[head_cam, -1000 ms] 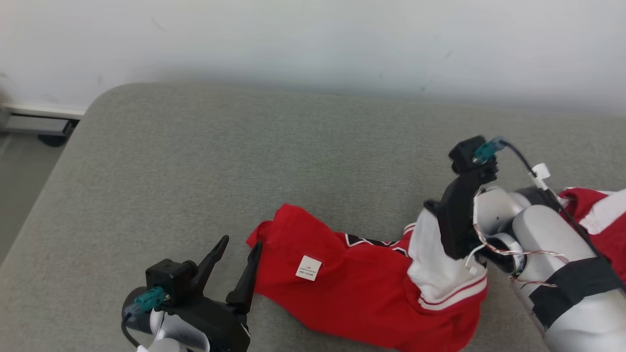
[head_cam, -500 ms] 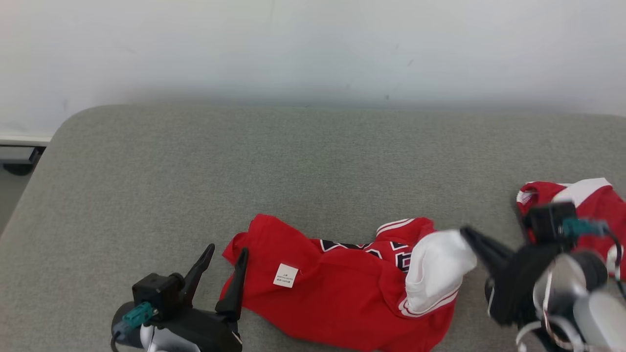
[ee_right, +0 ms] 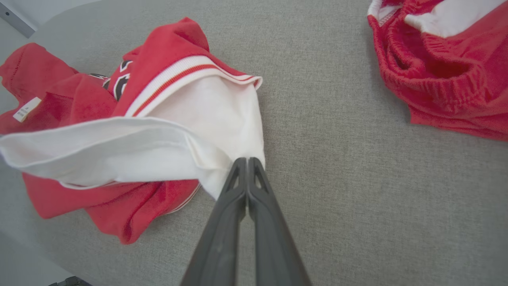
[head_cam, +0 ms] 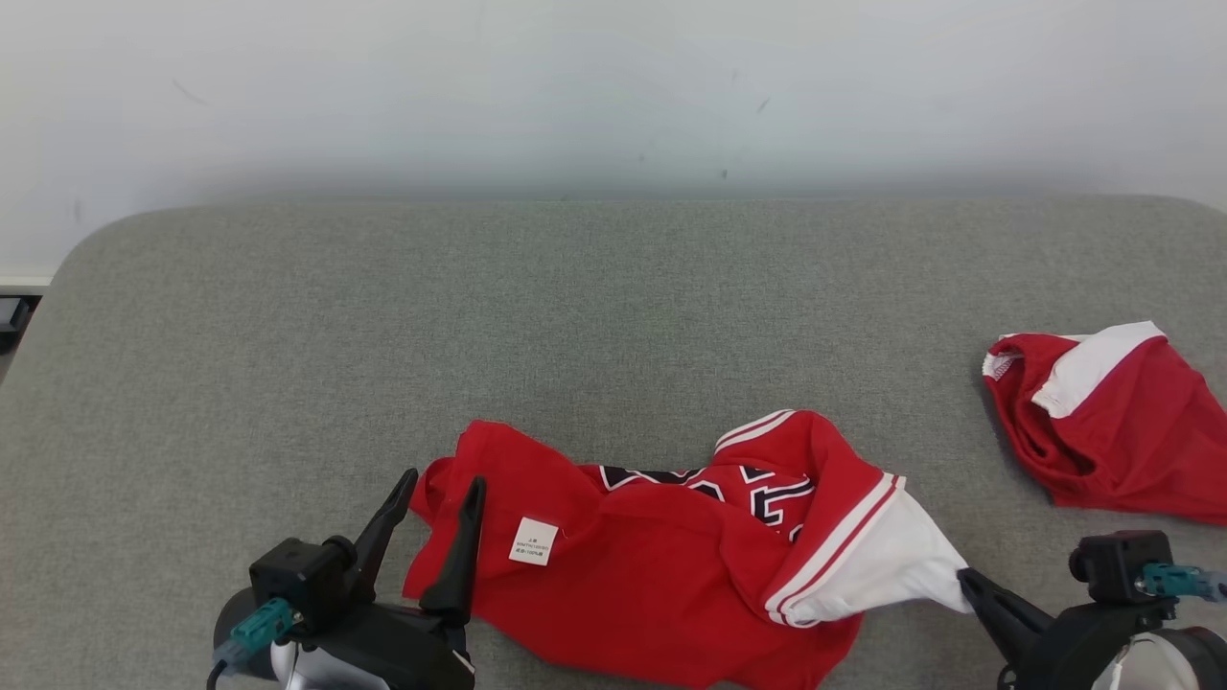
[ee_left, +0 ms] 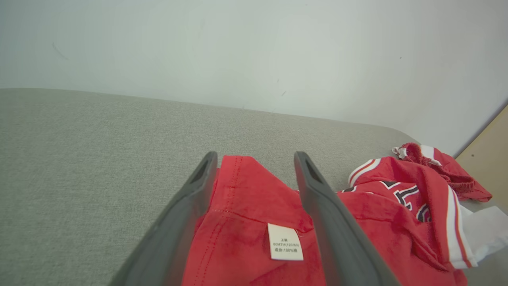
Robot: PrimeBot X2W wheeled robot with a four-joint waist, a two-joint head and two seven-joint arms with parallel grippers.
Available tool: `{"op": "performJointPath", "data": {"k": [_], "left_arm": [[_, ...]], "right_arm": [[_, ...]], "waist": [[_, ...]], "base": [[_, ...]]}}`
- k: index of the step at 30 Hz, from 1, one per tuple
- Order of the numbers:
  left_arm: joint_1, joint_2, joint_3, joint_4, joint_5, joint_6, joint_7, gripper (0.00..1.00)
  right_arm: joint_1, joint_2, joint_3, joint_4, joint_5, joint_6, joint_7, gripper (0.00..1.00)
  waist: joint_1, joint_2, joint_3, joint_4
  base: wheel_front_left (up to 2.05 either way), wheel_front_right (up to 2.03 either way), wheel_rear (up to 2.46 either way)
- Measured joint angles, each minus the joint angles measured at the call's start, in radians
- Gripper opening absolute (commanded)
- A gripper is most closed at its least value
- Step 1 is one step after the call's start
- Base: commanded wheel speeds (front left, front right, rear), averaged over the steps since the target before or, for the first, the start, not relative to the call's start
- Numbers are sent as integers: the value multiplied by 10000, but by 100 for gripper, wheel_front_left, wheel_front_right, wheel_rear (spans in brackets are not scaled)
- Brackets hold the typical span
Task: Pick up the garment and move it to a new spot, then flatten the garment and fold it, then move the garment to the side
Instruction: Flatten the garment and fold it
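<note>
Grey padded surface (head_cam: 613, 316), pale wall behind. Red garment (head_cam: 652, 565) lies crumpled near front edge. Right claw (head_cam: 963, 578) pinched shut on white sleeve corner (head_cam: 944, 580), probably to pull cloth flat. Left claw (head_cam: 443, 479) wide open, empty, over opposite hem, seemingly ready to grab.

The left gripper (head_cam: 442, 481) and right gripper (head_cam: 966, 578) are matte black with long tapered fingers (head_cam: 460, 546). Each one's got a boxy black block (head_cam: 307, 570) with a teal plug (head_cam: 257, 623), plus silvery wrist shells (head_cam: 1150, 666) behind.
</note>
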Motion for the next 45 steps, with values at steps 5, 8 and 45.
{"op": "performJointPath", "data": {"k": [5,8,45], "left_arm": [[-11,23,15,-52,6,-2,0,100],[-8,77,21,-71,6,2,0,100],[-1498,1026,-878,1735,184,-972,2514,100]], "right_arm": [[143,-132,-105,146,46,-6,29,29],[228,-109,-105,138,203,6,100,100],[-203,-88,807,-671,-491,-1066,2040,100]], "waist": [[0,0,23,31],[0,0,-24,-1],[1,0,890,-194]], "base": [[0,0,0],[0,0,0],[0,0,0]]}}
